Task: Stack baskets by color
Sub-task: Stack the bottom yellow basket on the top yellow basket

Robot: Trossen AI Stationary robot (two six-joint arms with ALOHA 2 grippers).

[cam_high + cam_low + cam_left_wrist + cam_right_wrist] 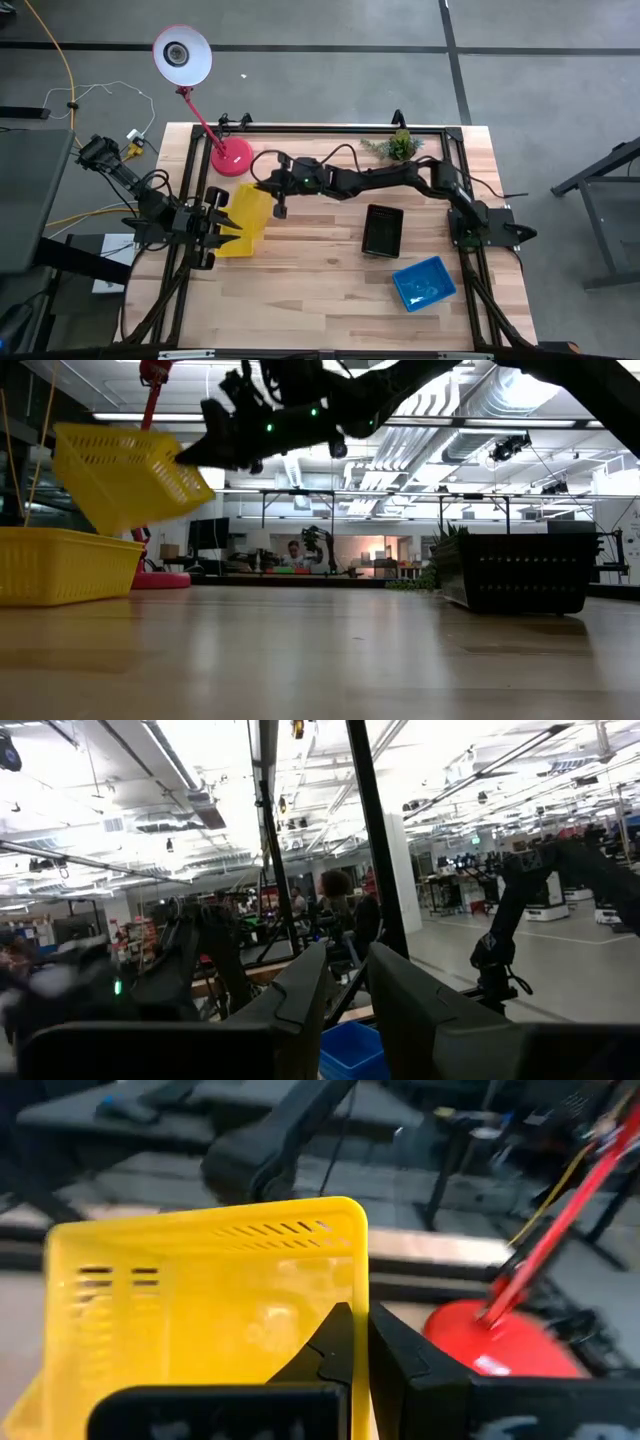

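Over the left side of the surface [330, 290], a yellow basket [125, 475] hangs tilted in the air, lifted clear of the wood. The right gripper [272, 186] is clenched on its rim; in the right wrist view the fingers [400, 1370] pinch the near wall of this basket. Below and beside it a second yellow basket [62, 565] rests flat on the surface, the raised one apart from it. Left gripper [225, 225] sits at the left edge of the yellow baskets in the high view, fingers part-way apart; cannot tell whether it holds anything. Black basket [383, 230] stands on the surface near centre-right, alone. Blue basket [424, 283] lies toward the front right, well apart from the yellows. Red desk lamp [231, 157] stands at the back left; small green plant [398, 146] at the back edge.
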